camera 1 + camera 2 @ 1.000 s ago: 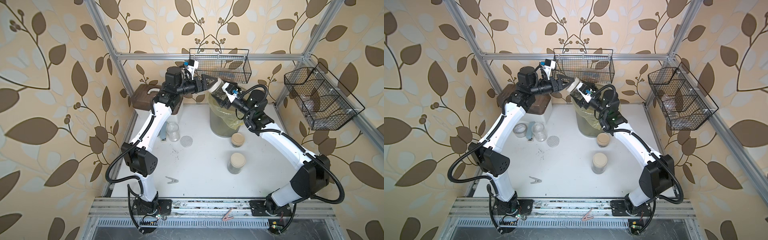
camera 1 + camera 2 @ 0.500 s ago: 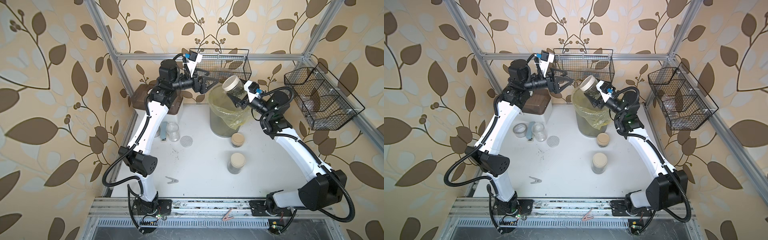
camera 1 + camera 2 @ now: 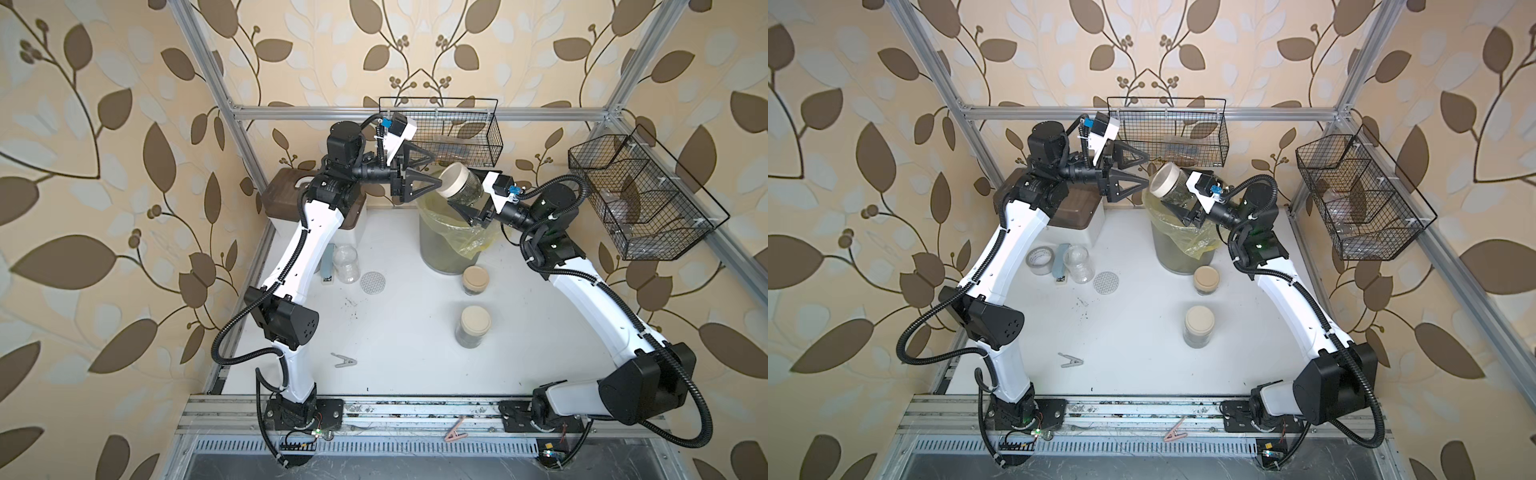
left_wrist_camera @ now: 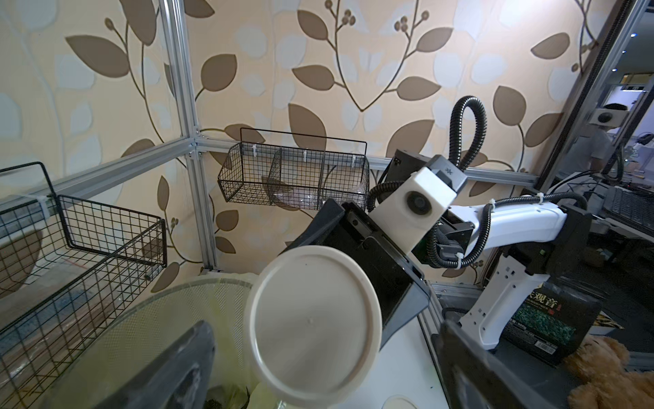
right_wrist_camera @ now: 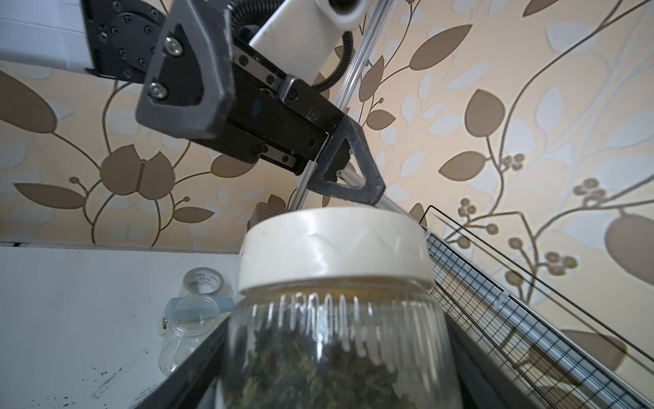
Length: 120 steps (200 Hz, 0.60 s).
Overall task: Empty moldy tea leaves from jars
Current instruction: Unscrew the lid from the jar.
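A clip (image 3: 345,360) and two lidded jars (image 3: 473,326) are sitting on the desk (image 3: 407,345). Over the bin (image 3: 444,253), the right pincer (image 3: 1177,203) is clamping a tilted jar (image 3: 1169,187) of tea leaves (image 5: 329,364); the left pincer (image 3: 435,169) is gaping beside its lid (image 4: 313,325). Rear basket (image 3: 457,137) contents: unclear.

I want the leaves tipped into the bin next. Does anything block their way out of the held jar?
Yes: the beige lid is on the jar that the right gripper holds tilted over the bin. The left gripper is open beside the lid.

Beige-lidded jar (image 4: 313,327) faces camera above yellow-lined bin (image 4: 159,304).
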Tool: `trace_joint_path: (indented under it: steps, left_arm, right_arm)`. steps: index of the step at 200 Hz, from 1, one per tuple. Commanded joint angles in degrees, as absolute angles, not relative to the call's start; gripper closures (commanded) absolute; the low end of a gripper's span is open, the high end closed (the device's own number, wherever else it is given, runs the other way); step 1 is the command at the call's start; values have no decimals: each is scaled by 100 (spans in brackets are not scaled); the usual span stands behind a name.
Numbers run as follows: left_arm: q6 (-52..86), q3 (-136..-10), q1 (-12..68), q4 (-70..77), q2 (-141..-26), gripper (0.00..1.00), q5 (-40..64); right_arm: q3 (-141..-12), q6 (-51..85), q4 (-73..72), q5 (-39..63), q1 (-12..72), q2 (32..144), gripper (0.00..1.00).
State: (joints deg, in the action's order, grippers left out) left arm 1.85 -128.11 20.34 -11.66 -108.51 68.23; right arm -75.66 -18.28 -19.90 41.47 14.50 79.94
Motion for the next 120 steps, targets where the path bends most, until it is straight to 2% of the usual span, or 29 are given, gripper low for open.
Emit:
trace_joint_path:
  steps: [1, 120]
  left_arm:
    - [286, -12911, 2093, -781, -10935, 1, 7100]
    - [410, -12630, 2186, -822, -11010, 1, 7378]
  right_arm:
    - [-7850, -2090, -1993, 4350, 1536, 7949, 65]
    - [-7973, -2121, -1890, 4382, 1652, 8094, 67]
